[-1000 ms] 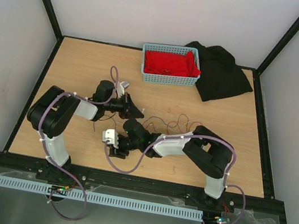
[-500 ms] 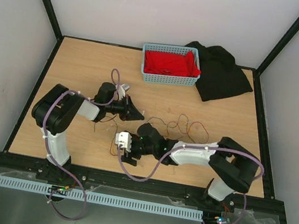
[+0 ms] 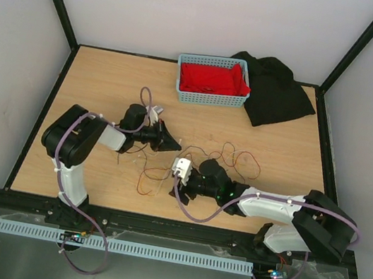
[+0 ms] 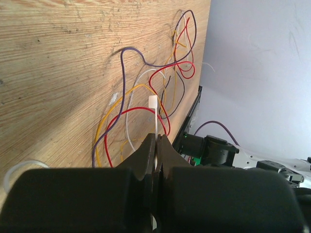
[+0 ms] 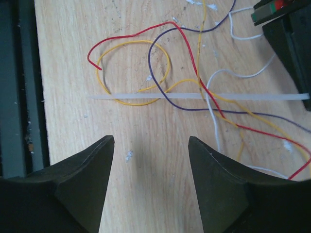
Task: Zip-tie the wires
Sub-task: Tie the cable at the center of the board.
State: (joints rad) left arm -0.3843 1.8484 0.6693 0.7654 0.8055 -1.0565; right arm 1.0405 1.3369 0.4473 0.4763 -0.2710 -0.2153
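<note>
The wires (image 5: 131, 36), thin red, yellow, purple and white strands, lie in loose curls on the wooden table between the two arms, and they also show in the left wrist view as wires (image 4: 127, 48). My left gripper (image 4: 156, 137) is shut on the zip tie (image 4: 153, 109), a whitish strip whose end sticks out past the fingertips over the wires. In the right wrist view the zip tie (image 5: 194, 96) lies straight across several wires. My right gripper (image 5: 150, 141) stands open and holds nothing, a short way back from the strip. From above, the left gripper (image 3: 170, 142) and right gripper (image 3: 180, 184) are close together.
A light blue basket (image 3: 211, 101) with a red cloth stands at the back of the table, and a black cloth (image 3: 276, 94) lies to its right. The table's dark near edge rail (image 5: 14, 97) runs down the left of the right wrist view.
My right gripper has drawn back to the right, away from the table's left part, and its jaws have opened wider. The left gripper stays shut on the zip tie, almost unmoved.
</note>
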